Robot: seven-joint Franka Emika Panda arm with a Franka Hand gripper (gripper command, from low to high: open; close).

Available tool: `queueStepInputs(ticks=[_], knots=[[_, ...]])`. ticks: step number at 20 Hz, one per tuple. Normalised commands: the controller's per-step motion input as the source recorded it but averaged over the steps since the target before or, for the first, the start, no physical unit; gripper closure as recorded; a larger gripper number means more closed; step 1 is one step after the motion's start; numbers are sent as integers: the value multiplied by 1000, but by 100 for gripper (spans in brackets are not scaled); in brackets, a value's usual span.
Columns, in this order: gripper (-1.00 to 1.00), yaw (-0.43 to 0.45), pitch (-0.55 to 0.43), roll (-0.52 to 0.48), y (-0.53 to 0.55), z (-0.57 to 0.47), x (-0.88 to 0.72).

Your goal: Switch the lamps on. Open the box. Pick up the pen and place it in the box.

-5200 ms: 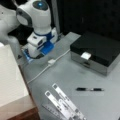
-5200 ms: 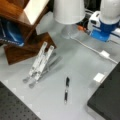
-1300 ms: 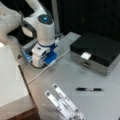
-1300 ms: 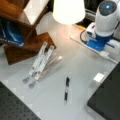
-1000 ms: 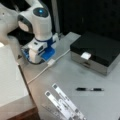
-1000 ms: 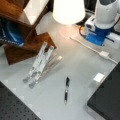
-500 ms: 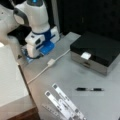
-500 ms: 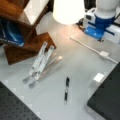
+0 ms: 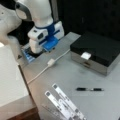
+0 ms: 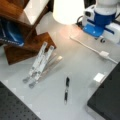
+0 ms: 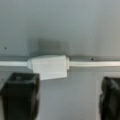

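Observation:
The box (image 9: 98,48) stands shut at a front view's right, black lid down and a white label (image 9: 85,55) at its front edge; only its corner (image 10: 107,100) shows in the other. In both front views the thin black pen (image 9: 90,89) (image 10: 66,89) lies alone on the grey table. The lamp's shade (image 10: 68,10) glows white. Its white cord switch (image 11: 48,67) (image 9: 50,62) lies on the table. My gripper (image 11: 65,97) (image 9: 48,46) hangs open well above the switch, one dark finger (image 11: 20,95) on each side, holding nothing.
A folding metal stand stands beside the pen. A wooden stand (image 10: 27,47) with a dark book fills a front view's left. A white block (image 9: 10,80) borders the table's left edge.
Earlier my gripper was lower; it has since risen and moved slightly away from the arm's base. Pen and box have not moved.

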Motion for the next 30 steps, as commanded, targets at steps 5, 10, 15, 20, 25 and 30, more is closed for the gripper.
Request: queueStepInputs(ticks=[5, 10, 15, 20, 25, 30], knots=[[-100, -64, 329, -18, -24, 244, 329], [-100, -131, 311, 79, -4, 276, 476], [-100, -181, 302, 213, 29, 248, 581], [-100, -181, 284, 284, 95, 214, 579], [-100, -93, 231, 268, 99, 150, 409], [-100, 36, 174, 382, 36, 80, 298]])
